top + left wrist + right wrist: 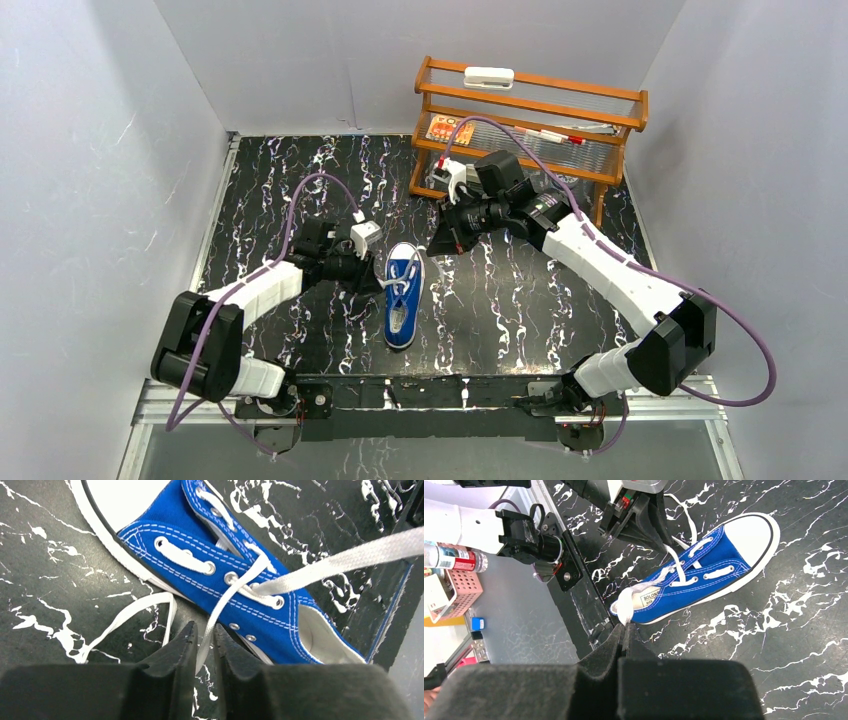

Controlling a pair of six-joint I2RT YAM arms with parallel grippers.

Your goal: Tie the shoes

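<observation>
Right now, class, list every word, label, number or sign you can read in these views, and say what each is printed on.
"BOLON" (may continue past the edge), with "SIZE" below it: on the white label inside the blue sneaker.
Too blurred to read: the bottle label off the table's side.
Too small to read: the orange card on the wooden rack.

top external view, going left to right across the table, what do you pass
left arm's elbow → left gripper → blue sneaker → right gripper → right arm's elbow
</observation>
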